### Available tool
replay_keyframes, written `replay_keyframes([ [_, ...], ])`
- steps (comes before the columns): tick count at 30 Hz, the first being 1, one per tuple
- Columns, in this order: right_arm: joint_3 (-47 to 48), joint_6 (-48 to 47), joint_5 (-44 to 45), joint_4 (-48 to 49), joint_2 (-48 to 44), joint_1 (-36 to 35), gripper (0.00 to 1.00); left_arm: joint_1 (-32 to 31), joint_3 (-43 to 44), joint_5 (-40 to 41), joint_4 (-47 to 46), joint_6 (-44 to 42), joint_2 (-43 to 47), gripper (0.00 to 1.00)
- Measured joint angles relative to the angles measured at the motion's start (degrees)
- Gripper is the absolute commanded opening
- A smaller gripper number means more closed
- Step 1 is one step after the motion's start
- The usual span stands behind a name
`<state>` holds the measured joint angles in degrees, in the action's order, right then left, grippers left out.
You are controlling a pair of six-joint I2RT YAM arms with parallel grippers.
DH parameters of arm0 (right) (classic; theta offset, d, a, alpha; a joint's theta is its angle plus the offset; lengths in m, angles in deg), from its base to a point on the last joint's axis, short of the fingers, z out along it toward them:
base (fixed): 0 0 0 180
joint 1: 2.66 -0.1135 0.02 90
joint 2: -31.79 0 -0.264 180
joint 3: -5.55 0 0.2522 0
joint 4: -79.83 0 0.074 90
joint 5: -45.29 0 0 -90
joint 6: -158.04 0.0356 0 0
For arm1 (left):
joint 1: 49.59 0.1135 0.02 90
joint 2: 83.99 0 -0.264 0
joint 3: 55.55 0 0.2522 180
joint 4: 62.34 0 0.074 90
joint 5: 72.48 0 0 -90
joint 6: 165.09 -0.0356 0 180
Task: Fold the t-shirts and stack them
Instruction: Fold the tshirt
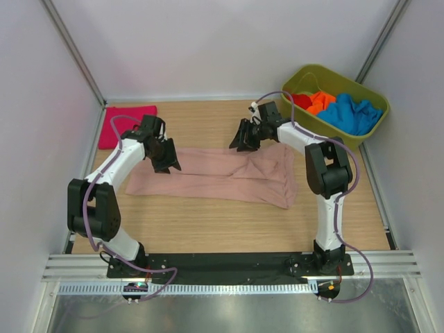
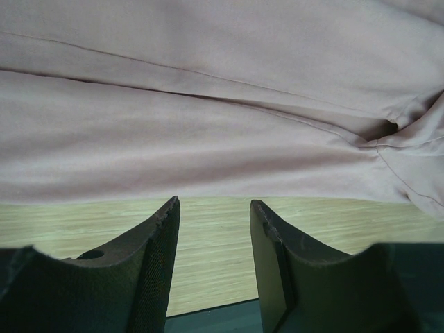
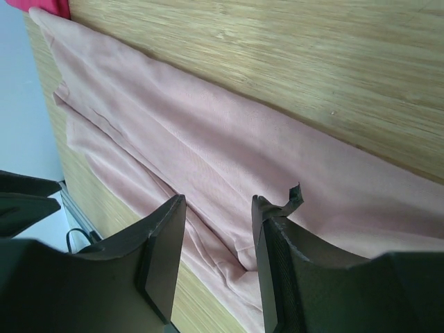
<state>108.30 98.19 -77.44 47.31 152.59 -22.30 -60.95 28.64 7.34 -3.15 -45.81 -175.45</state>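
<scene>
- Left gripper point(image 1: 166, 158) hangs with its jaws apart and empty over the 9 o'clock end of the pink shirt point(image 1: 215, 177). Its wrist view shows bare table point(image 1: 208, 222) between the fingers and cloth just ahead.
- Right gripper point(image 1: 243, 139) is likewise parted and holding nothing. It sits above the shirt's far edge, a little toward 12 o'clock of centre.
- Your pink shirt lies at mid-table as a long strip running 9 to 3 o'clock. It is already folded lengthwise, with a bunched, creased patch at the 3 o'clock end.
- Risk: pinch only the top layer and the strip will peel open as you lift. Aim for the full edge.
- Risk: if the two arms lift unevenly, the fold will skew, and that rumpled end will make it worse.
- Risk: a pad on the right finger looks torn and curled at the tip, so thin cloth may slip or snag there.
- Risk: dragging the shirt toward 10 o'clock could nudge the magenta shirt point(image 1: 127, 126), which lies folded there.
- Tub point(image 1: 333, 78) at 2 o'clock holds a red shirt point(image 1: 302, 100), an orange shirt point(image 1: 320, 102) and a blue shirt point(image 1: 350, 114), all crumpled and not yet folded.
</scene>
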Motion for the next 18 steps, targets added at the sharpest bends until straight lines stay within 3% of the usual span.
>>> replay_keyframes([
  [9,1.3,-5.4,7.9,-7.8,-1.6,0.3,0.44,0.0,0.0,-0.3,0.0,0.0,0.0,0.48],
  [18,-10.1,-10.4,3.5,-8.4,-9.9,6.7,0.43,0.0,0.0,-2.4,-0.8,0.0,0.0,0.49],
])
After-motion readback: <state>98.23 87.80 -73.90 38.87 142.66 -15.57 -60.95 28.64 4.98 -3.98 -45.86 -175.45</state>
